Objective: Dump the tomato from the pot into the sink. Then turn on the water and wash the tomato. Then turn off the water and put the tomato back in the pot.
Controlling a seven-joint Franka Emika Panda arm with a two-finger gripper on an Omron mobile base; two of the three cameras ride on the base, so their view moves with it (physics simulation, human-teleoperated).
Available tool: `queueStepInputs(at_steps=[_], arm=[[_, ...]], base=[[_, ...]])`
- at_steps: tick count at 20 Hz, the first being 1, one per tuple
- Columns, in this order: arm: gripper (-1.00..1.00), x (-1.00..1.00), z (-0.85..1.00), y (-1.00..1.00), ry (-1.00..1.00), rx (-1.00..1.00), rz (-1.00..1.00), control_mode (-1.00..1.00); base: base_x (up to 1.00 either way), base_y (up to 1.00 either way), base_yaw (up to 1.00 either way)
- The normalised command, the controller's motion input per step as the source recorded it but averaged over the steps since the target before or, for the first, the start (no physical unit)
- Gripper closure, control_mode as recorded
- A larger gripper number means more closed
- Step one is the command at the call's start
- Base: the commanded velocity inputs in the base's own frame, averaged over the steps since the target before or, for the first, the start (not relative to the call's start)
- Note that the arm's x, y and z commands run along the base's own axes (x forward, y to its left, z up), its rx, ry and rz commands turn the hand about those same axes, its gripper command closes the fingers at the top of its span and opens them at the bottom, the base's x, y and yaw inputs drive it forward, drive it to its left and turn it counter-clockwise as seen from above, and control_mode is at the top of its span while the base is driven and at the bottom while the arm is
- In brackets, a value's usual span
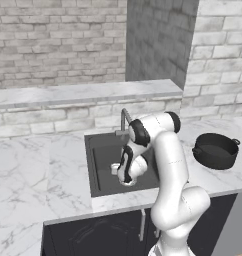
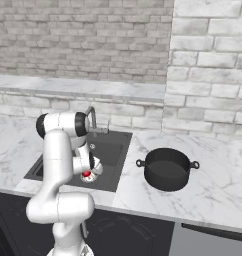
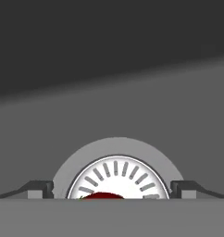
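Observation:
The tomato (image 2: pixel 86 174) lies on the round silver drain (image 3: pixel 117 172) of the dark grey sink (image 2: pixel 114 148). In the hand view only its red top (image 3: pixel 102 196) shows at the bottom edge. My gripper (image 3: pixel 111 189) hangs low in the basin right over it, open, with one fingertip on each side of the drain and apart from the fruit. From the left base view the hand (image 1: pixel 125 172) reaches down into the sink (image 1: pixel 104 150). The black pot (image 2: pixel 167 168) stands upright on the counter to the sink's right, and I see nothing inside it.
The bent-spout faucet (image 1: pixel 124 117) rises at the sink's back edge, just behind my arm; no water shows. A marble counter (image 1: pixel 38 170) spreads left of the basin. A brick wall and a raised ledge (image 1: pixel 83 92) close off the back.

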Motion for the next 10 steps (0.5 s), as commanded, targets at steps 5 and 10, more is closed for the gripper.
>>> queueStepInputs(at_steps=[5, 10], arm=[[-1.00, -0.08, -0.08, 0.24, 0.08, 0.01, -0.13, -1.00], [-1.00, -0.17, 0.00, 0.23, 0.06, 0.00, -0.15, -1.00]], base=[[0.00, 0.00, 0.00], [0.00, 0.00, 0.00]])
